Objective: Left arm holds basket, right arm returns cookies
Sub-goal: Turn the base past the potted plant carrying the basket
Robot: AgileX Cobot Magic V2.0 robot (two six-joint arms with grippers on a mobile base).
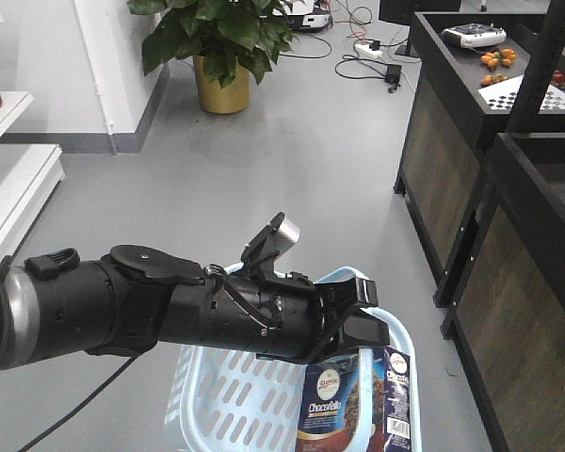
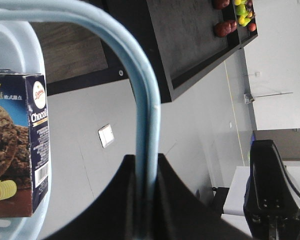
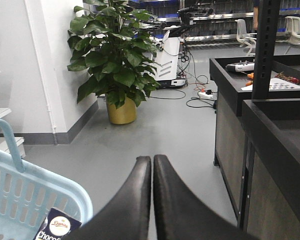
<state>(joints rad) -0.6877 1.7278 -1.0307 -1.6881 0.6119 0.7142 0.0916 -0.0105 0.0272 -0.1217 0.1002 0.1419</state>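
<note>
Front view: clamps the left gripper [image 1: 363, 315] on the basket [image 1: 217, 405]; cookies [image 1: 339, 405] upright inside, at 5 o'clock. Left wrist: pinches the handle [image 2: 147, 110] between black fingers [image 2: 177, 200], cookies at 9 o'clock. Right wrist: presses the right gripper's [image 3: 152, 165] fingers together, empty; cookies at 7 o'clock.

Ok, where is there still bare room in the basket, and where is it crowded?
The basket is bare from its slotted wall to the cookies. Crowded: the right end, where the box stands beneath the left fingers clamped on the handle. The near dark bin looks bare; the far bin holds a controller, fruit and a checkerboard.
</note>
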